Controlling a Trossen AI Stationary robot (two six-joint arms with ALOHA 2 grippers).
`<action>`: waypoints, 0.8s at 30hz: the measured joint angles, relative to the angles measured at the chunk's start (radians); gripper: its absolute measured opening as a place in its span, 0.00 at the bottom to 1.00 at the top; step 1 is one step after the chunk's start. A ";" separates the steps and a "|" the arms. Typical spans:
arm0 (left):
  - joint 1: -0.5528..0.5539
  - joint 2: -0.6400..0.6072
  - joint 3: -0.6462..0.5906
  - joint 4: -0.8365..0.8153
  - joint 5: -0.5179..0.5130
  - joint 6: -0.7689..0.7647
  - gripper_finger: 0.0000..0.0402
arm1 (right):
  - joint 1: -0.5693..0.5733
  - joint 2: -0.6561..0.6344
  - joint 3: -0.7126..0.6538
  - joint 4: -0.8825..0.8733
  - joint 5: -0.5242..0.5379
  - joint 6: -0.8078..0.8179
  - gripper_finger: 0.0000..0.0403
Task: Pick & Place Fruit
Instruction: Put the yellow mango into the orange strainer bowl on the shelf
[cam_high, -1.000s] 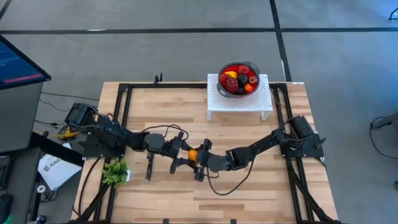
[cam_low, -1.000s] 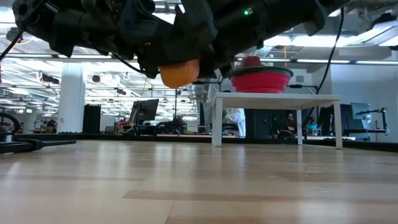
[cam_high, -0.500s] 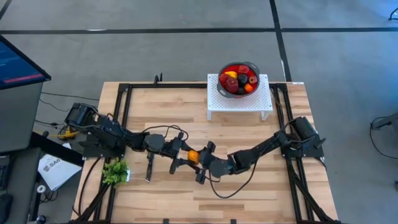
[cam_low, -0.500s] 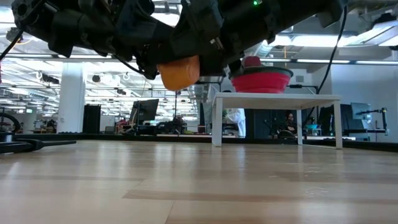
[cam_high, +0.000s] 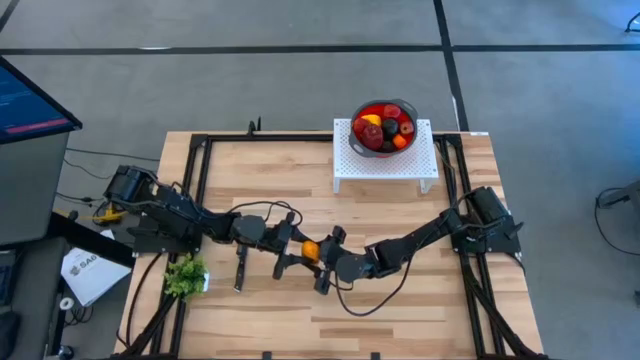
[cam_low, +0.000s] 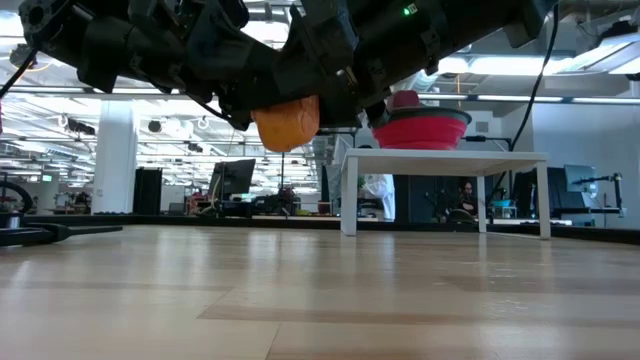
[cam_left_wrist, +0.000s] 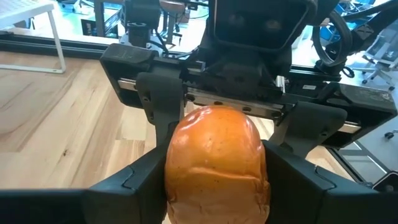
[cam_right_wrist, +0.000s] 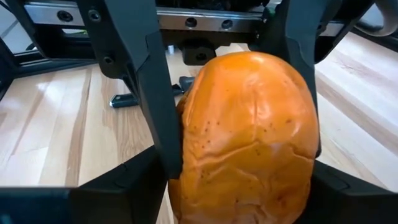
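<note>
An orange fruit (cam_high: 310, 249) hangs above the middle of the table, also seen in the low view (cam_low: 287, 120). My left gripper (cam_high: 298, 250) comes at it from the table's left and my right gripper (cam_high: 324, 256) from the right. Both are shut on it, their fingers interleaved around it. A red bowl (cam_high: 384, 127) holding several red, dark, yellow and orange fruit stands on a white stand (cam_high: 385, 165) at the far edge. My left gripper pinches the orange fruit's two sides (cam_left_wrist: 175, 180) between its two fingers. The fingers come nearly level from the table's left. The fruit is clear of the table. My right gripper pinches the same fruit by its sides (cam_right_wrist: 186, 180) between its two fingers, from the table's right and slanting a little downward. Its fingers (cam_left_wrist: 163, 112) stand roughly in line with the left gripper's. The fruit stays lifted clear.
A leafy green bunch (cam_high: 185, 275) lies near the table's left edge. A black-handled knife (cam_high: 240, 270) lies beside it, under the left arm. Black frame rails (cam_high: 200, 170) run along the table's sides. Bare wood lies at the near middle and right.
My right gripper has rolled slightly about the orange fruit, which has tipped a little in the low view. The fruit stays at the same height between both grippers. My left gripper has kept still.
</note>
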 joint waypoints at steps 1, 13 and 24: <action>0.000 0.000 0.000 -0.002 0.000 0.000 0.54 | 0.001 0.000 0.000 0.000 0.000 0.000 0.62; 0.014 -0.019 -0.002 -0.013 0.046 0.000 0.65 | -0.001 0.007 -0.014 -0.011 0.001 0.071 0.48; 0.012 -0.214 -0.015 -0.181 0.026 0.030 0.83 | 0.081 -0.049 -0.155 -0.115 0.198 0.304 0.50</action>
